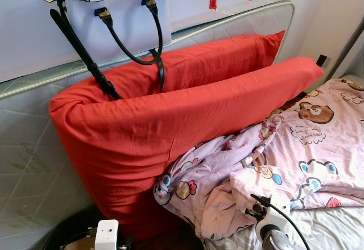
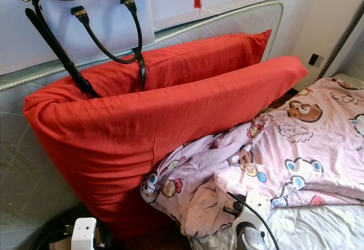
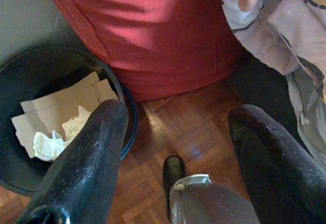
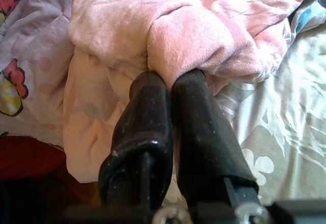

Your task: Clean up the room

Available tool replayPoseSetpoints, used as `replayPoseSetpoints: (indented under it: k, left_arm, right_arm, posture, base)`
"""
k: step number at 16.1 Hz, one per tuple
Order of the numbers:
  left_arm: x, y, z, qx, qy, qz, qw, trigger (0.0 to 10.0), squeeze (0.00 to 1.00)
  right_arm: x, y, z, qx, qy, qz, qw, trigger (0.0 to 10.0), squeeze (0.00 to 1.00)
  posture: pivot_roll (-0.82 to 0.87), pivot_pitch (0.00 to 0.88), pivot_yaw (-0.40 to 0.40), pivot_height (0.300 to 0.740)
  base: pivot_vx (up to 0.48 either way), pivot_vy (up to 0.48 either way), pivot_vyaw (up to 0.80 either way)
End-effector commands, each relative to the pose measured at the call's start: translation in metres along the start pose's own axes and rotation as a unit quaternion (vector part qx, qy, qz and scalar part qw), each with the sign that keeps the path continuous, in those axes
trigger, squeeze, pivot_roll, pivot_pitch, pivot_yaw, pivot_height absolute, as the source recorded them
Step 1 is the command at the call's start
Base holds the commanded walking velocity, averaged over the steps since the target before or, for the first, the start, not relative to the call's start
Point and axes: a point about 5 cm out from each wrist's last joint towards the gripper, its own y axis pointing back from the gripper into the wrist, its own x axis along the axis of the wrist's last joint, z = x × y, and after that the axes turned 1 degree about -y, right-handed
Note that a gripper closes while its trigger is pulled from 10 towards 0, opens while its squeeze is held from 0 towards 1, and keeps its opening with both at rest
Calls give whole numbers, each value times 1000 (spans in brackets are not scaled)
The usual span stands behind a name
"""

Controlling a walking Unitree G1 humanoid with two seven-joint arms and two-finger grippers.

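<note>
A pink quilt with cartoon bears lies rumpled on the bed, spilling over its edge against a big red pillow. My right gripper is shut, its tips tucked under a fold of the pink quilt; I cannot tell whether cloth is pinched between them. My left gripper hangs open low over the wooden floor, beside a black bin that holds flattened cardboard and crumpled tissue.
The red pillow is folded double, its back half against an upright mattress. A white handbag with black straps rests on top. The patterned bed sheet shows at the near right.
</note>
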Motion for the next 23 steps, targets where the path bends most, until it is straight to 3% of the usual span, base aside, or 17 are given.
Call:
replayPoseSetpoints:
  k: [1, 12, 23]
  left_arm:
    - [-6, 2, -2, 0, -6, -13, 1000, 10000, 0]
    - [-9, 3, 0, -5, -9, -18, 1000, 10000, 0]
    - [-8, 3, 1, -9, -16, -16, 1000, 10000, 0]
  right_arm:
    - [-4, 1, 1, -5, -2, -5, 1000, 10000, 0]
    - [-4, 2, 1, -5, -3, -2, 1000, 10000, 0]
    - [12, -1, -1, -17, -10, 46, 999, 10000, 0]
  posture:
    - [43, 0, -8, 740]
    - [44, 0, -7, 740]
    - [44, 0, -6, 740]
  base:
    - [0, 0, 0]
    - [-161, 0, 0]
    - [-264, 0, 0]
